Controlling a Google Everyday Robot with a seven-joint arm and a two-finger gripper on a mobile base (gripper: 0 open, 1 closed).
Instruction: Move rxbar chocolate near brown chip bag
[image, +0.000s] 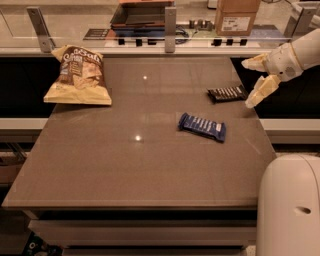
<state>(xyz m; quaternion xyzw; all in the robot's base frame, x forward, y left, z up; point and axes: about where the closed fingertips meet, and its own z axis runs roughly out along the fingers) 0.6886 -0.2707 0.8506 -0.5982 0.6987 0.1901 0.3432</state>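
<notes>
Pincer (247, 84) right of rxbar chocolate (227, 93)

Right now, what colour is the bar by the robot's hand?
The rxbar chocolate is brown-black with white lettering, camera view; the gripper hovers right of it, open.

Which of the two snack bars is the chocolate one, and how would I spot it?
Start at the brown table and go to its right edge, where the open cream gripper hovers. The chocolate bar lies just left of it: small, flat, black with white lettering, unlike the bigger blue bar nearer the middle.
</notes>
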